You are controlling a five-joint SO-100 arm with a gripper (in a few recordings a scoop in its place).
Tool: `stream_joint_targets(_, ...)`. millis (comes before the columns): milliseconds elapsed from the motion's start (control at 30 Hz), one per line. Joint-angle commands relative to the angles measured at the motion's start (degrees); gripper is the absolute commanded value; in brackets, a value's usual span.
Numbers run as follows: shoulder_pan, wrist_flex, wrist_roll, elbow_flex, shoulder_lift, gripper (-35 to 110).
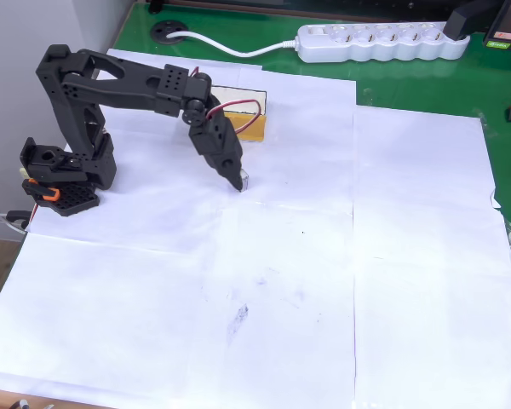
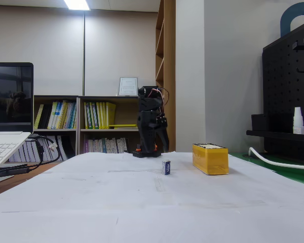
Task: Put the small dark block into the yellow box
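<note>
surroundings: white power strip (image 1: pixel 381 41) at the far edge of the green table (image 1: pixel 426 85), well apart from my work area; its white cable (image 1: pixel 230 43) runs toward a round grommet. Laptop (image 2: pixel 7 136) at the left of the fixed view, bookshelf (image 2: pixel 86 124) behind, black pegboard (image 2: pixel 289 96) on the right.
in the way: nothing lies between the small dark block (image 2: pixel 166 167) and the yellow box (image 2: pixel 210 158); my own forearm crosses over the box's left end in the overhead view.
surface: white paper sheets (image 1: pixel 264 281), overlapping, faint smudges near the middle.
block: one, tiny cuboid, dark with a paler face, standing on the paper (image 1: pixel 243 179), near the box but apart from it.
box: one, rectangular, mustard sides, dark rim, pale inside (image 1: pixel 243 115), open top.
hand: one, black plastic, pointed tips (image 1: pixel 238 180) angled down right at the block. In the fixed view it hangs behind the block (image 2: pixel 162 144). Can't tell whether the fingers are spread or touching the block.
</note>
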Motion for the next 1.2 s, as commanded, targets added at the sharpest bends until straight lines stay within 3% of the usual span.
stream_joint_targets(0, -0.26, -0.88, -12.66, 5.62, 0.53, 25)
stream_joint_targets(1167, -3.60, -5.19, -9.49, 5.54, 6.77, 17)
